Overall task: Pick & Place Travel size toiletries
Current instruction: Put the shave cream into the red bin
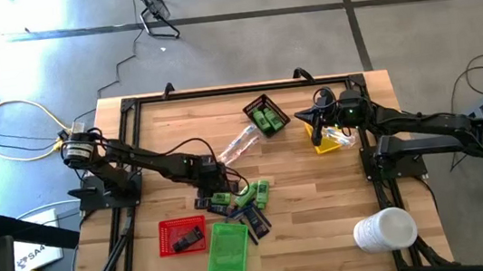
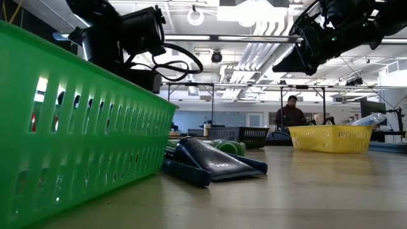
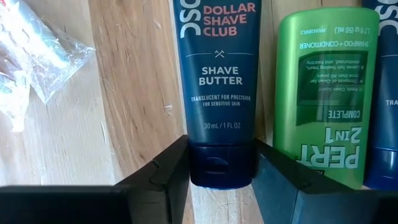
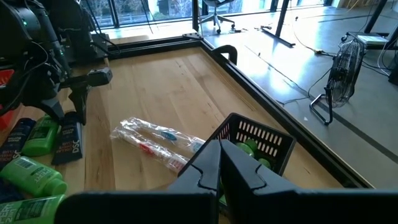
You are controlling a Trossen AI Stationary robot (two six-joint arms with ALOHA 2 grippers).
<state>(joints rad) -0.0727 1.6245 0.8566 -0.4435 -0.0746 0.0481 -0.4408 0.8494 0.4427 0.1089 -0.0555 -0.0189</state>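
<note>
Just beyond the green tray [image 1: 228,248], in the pile of toiletries at mid-table, the left gripper [image 3: 222,165] has its two fingers against the cap of a dark blue shave-butter tube [image 3: 217,74], pinching it from both sides. The tube lies flat on the wood, a green shampoo bottle [image 3: 320,93] just beside it and another dark tube at the far side of that. I judge the tube light and soft-bodied: squeezed mid-length it would buckle or slip, so the stiff cap is the sound place to hold, though the tube may swing from it when lifted. A clear-wrapped toothbrush pack [image 1: 240,142] lies farther from the green tray, toward the black tray [image 1: 266,114]. The right gripper [image 4: 219,163] hangs over the yellow tray [image 1: 326,143], its fingers pressed together on nothing.
</note>
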